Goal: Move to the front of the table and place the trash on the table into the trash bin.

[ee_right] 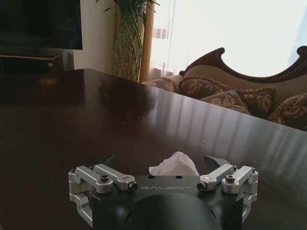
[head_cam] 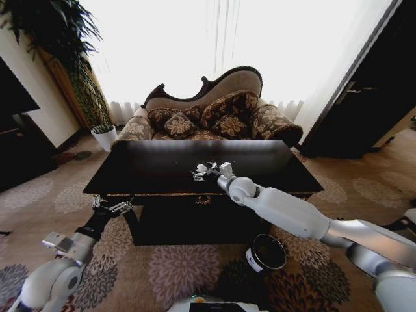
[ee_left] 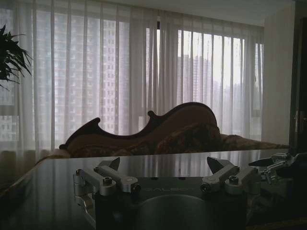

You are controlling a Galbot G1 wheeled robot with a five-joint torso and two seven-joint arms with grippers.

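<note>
**Operator:** Where are we on the job?

**Spotter:** You're parked at the front of the table (head_cam: 156,170) already, so the drive is done. As for the clearing, the only piece of the trash I can pick out on the top is a white crumpled paper scrap (ee_right: 174,164), lying near the middle of the table, a little toward its front edge. The top is dark and glossy, so I may be missing smaller bits; there's a faint speck (ee_right: 123,120) farther across that I can't identify. The trash bin (head_cam: 266,253) stands on the carpet in front of the table, toward its right front corner, and I can't see into it well enough to say what's inside.

**Operator:** And the arms?

**Spotter:** Your right gripper (head_cam: 207,170) is stretched forward over the table, low above the surface, jaws spread wide with the paper sitting between the fingertips, not yet pinched. Your left gripper (head_cam: 112,207) hangs off the left front corner, a little higher than the table top, jaws also apart and holding nothing.
</note>
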